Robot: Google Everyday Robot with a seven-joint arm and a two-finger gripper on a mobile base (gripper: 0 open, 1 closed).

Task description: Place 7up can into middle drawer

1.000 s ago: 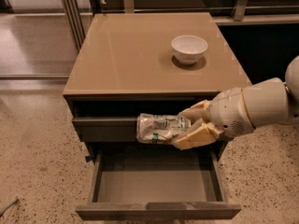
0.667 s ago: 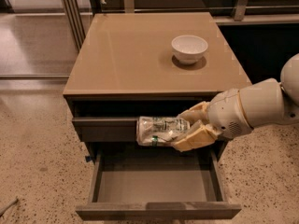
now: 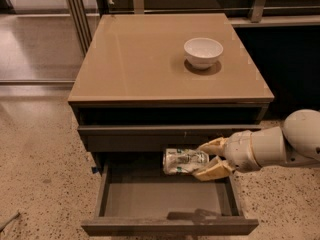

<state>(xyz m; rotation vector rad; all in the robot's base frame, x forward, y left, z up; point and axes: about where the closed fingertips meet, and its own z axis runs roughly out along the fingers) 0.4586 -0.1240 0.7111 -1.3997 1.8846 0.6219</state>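
Note:
The 7up can (image 3: 181, 161), silver with green print and dented, lies on its side in my gripper (image 3: 202, 160). The tan fingers (image 3: 212, 145) are shut on its right end. The can hangs above the open middle drawer (image 3: 167, 226), over the back right part of its flat grey floor, just below the closed drawer front above. The white arm reaches in from the right edge of the view. The arm's shadow falls on the drawer floor near the front.
The cabinet has a tan top (image 3: 145, 59) with a white bowl (image 3: 203, 52) at the back right. A closed drawer front (image 3: 150, 136) sits above the open one. Speckled floor surrounds the cabinet; a metal frame (image 3: 75, 14) stands at the left rear.
The gripper with the can has moved down and slightly right, from in front of the upper drawer front to over the open drawer.

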